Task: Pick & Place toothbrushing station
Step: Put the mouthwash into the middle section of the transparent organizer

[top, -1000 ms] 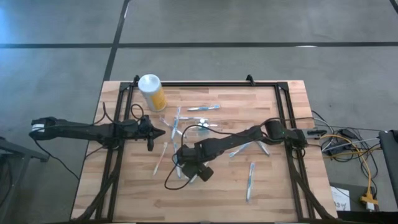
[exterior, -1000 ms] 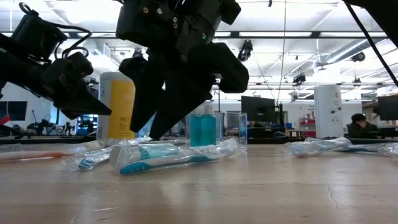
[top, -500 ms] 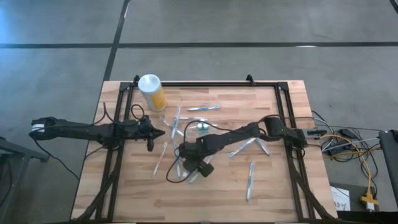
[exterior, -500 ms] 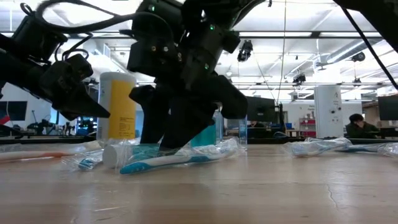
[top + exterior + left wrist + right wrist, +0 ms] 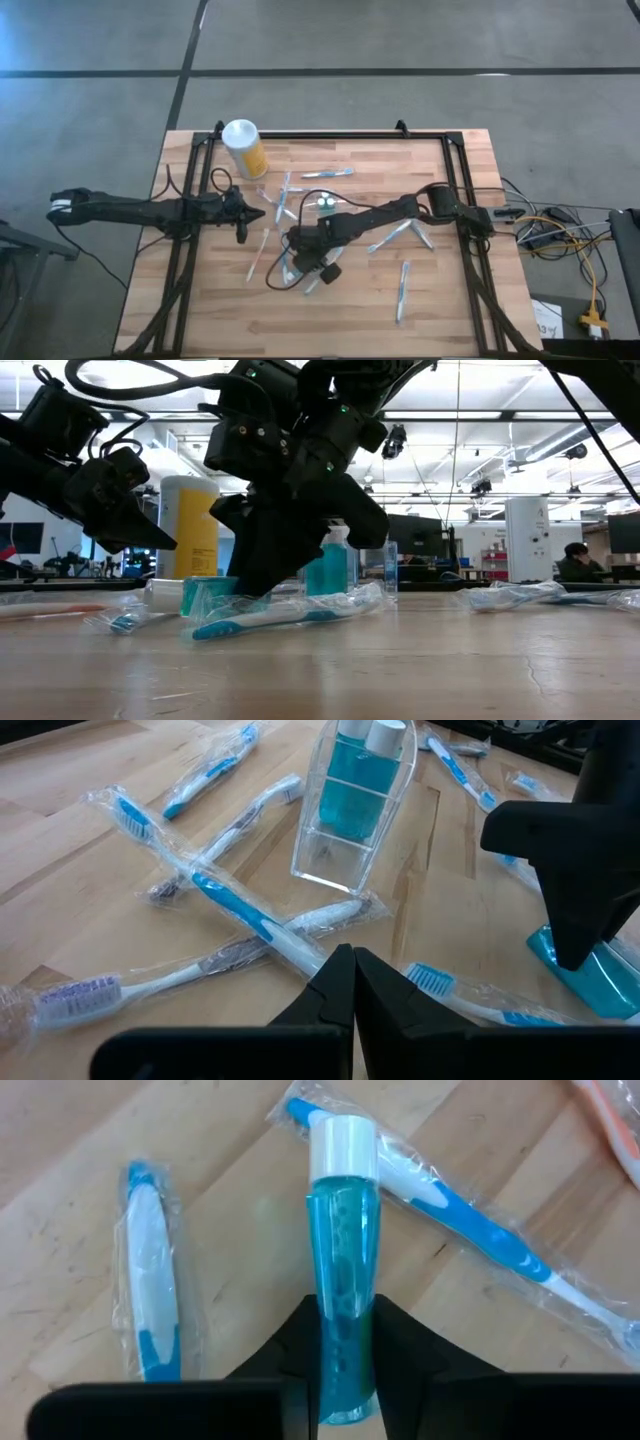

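Where the high view looks down, the right tool (image 5: pixel 303 262) sits mid-tabletop (image 5: pixel 440 300), the left tool (image 5: pixel 262 213) together nearby. Left wrist: the holder (image 5: pixel 352 805) stands upright among toothbrushes (image 5: pixel 240 910). Right wrist: fingers (image 5: pixel 405 1342) clamp a blue tube (image 5: pixel 343 1270).

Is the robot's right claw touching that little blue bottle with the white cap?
Touching. In the right wrist view, the right gripper has its jaws pressed against both sides of the blue bottle, no gap showing, with the bottle lying on the wooden table.

Toothbrush-strewn (image 5: pixel 403 290) wooden table (image 5: pixel 440 310)
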